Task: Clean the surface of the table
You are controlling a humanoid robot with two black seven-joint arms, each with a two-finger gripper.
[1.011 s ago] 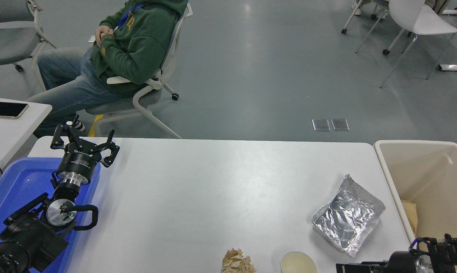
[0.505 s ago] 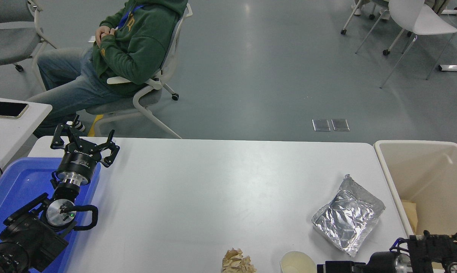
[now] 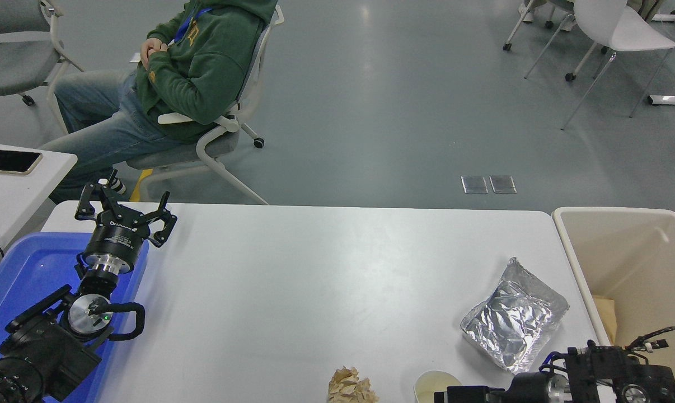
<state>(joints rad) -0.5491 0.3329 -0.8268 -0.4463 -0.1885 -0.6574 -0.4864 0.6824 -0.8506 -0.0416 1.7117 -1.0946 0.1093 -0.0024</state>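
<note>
The table surface (image 3: pixel 315 280) is a wide glossy white top. On its near right lie a crumpled foil bag (image 3: pixel 514 322), a pale paper cup (image 3: pixel 431 383) and a crumpled brown paper ball (image 3: pixel 351 386). My right gripper (image 3: pixel 455 395) comes in low along the bottom edge, reaching left, with its black tip right beside the cup and partly over it. The frame edge cuts it off. My left gripper (image 3: pixel 122 207) is parked open and empty at the far left, over the blue tray's (image 3: pixel 18 274) edge.
A beige bin (image 3: pixel 628 246) stands off the table's right end, with a tan scrap (image 3: pixel 606 313) inside. A smaller white table (image 3: pixel 13 184) with a phone (image 3: pixel 10 161) is at the left. A person in a green hoodie (image 3: pixel 203 61) sits in a chair beyond the far edge.
My right arm has slid left along the bottom edge, from in front of the bin to beside the paper cup, now covering part of it. The left arm has not moved.
</note>
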